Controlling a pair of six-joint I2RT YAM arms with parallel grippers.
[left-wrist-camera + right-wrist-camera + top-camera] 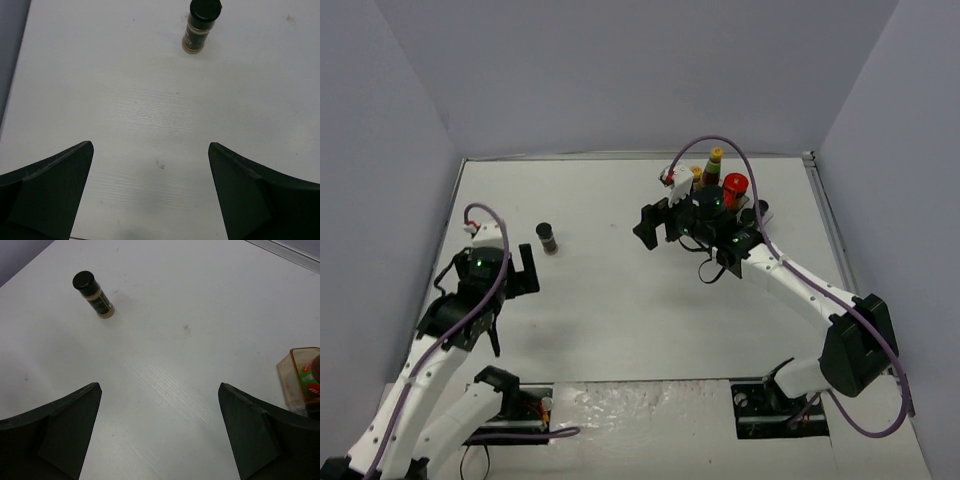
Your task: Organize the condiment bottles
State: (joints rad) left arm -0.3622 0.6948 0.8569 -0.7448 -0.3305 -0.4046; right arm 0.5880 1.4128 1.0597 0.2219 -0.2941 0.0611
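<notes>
Condiment bottles: one stray shaker, rest in tray.
Shaker (549,237) upright at table's 10 o'clock; other bottles (734,186) grouped in tray (289,376) at 1 o'clock. Left gripper (150,192) and right gripper (160,432): jaws apart, holding nothing.

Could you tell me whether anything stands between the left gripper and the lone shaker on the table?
Nothing visible does. The left gripper is open, and only white tabletop lies between it and the upright shaker.

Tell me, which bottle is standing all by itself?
The little black-capped shaker in front of the left gripper. All the other bottles are huddled together beside the right arm.
</notes>
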